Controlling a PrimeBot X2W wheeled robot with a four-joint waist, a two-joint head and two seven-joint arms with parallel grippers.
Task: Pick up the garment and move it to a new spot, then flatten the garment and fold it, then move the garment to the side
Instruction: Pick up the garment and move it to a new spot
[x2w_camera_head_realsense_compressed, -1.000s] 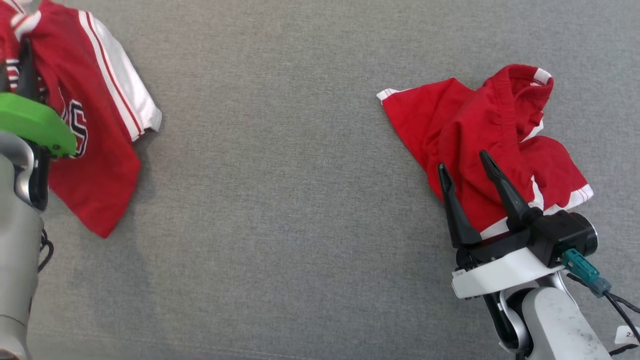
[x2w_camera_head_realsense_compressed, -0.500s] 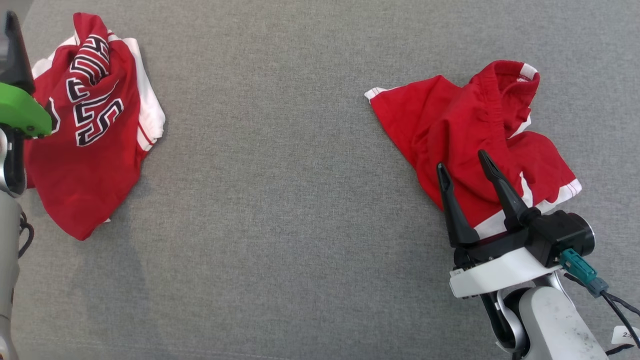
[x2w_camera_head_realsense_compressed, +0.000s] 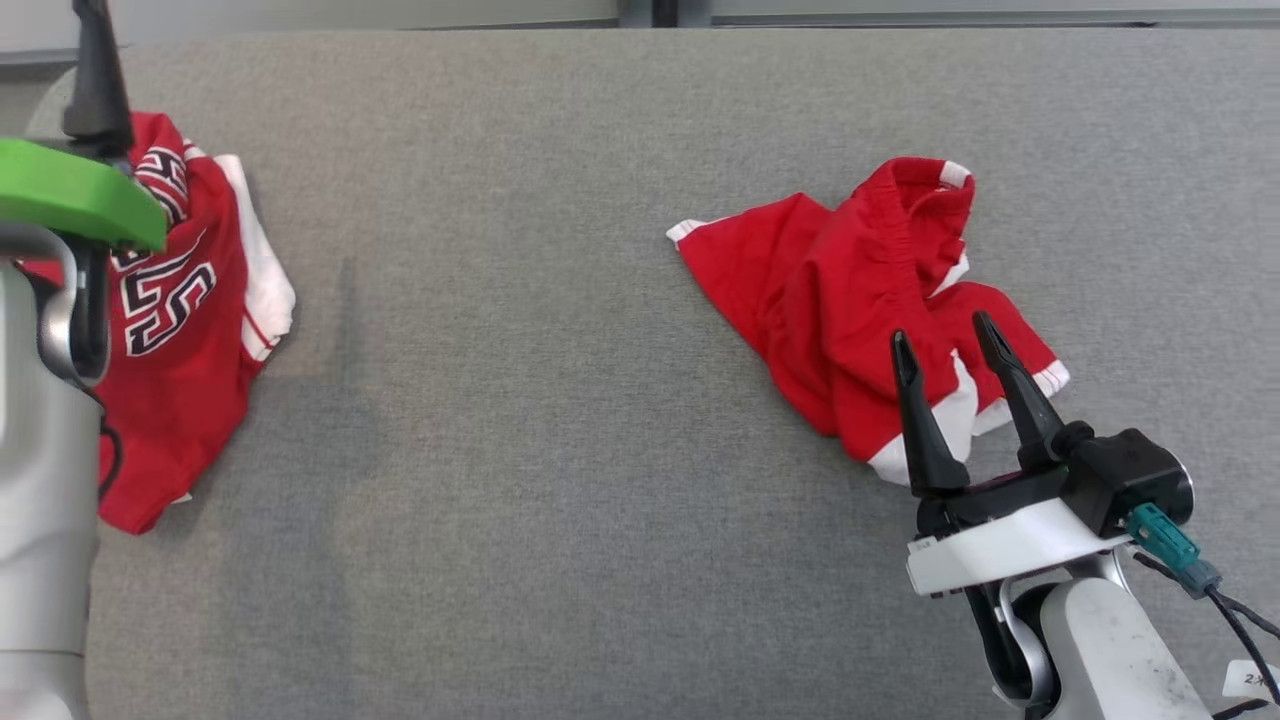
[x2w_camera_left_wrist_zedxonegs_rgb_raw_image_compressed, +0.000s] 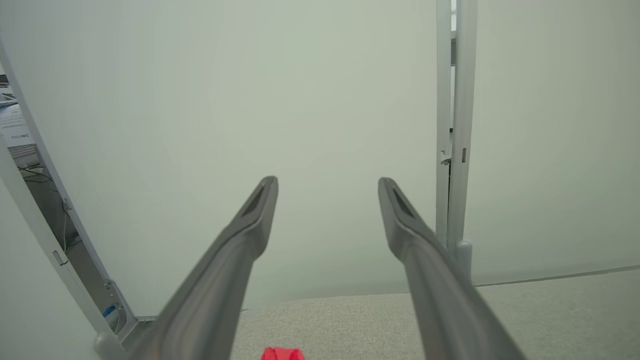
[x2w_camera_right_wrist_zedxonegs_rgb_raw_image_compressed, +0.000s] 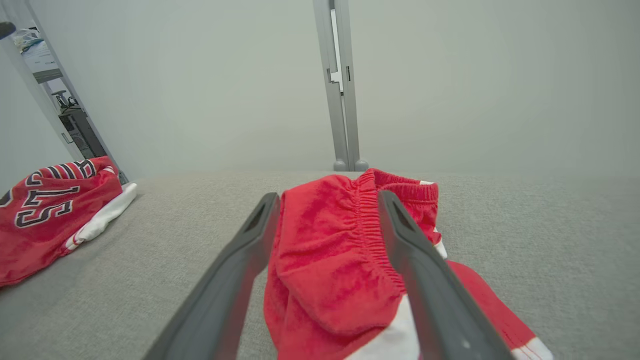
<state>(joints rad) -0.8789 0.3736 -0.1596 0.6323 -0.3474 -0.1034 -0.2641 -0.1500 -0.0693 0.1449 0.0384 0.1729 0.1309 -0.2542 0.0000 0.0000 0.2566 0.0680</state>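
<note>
Left wrist view, left gripper (x2w_camera_left_wrist_zedxonegs_rgb_raw_image_compressed: 327, 186) spread wide and empty, raised over the crumpled red jersey (x2w_camera_head_realsense_compressed: 190, 330) at the grey surface's (x2w_camera_head_realsense_compressed: 550, 420) left edge, right gripper (x2w_camera_head_realsense_compressed: 942, 330) likewise wide, nothing held, fingers over the rumpled red shorts (x2w_camera_head_realsense_compressed: 830, 290), well apart from the jersey

left gripper (x2w_camera_left_wrist_zedxonegs_rgb_raw_image_compressed: 327, 182): jaws wide apart, nothing between | red garment (x2w_camera_left_wrist_zedxonegs_rgb_raw_image_compressed: 281, 354): sliver at 6 o'clock edge | grey surface (x2w_camera_left_wrist_zedxonegs_rgb_raw_image_compressed: 550, 310): 5 o'clock | post (x2w_camera_left_wrist_zedxonegs_rgb_raw_image_compressed: 455, 125): 2 o'clock, against pale wall (x2w_camera_left_wrist_zedxonegs_rgb_raw_image_compressed: 200, 100)

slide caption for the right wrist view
Open right gripper aimed at crumpled red shorts, lettered red jersey at left.
</note>
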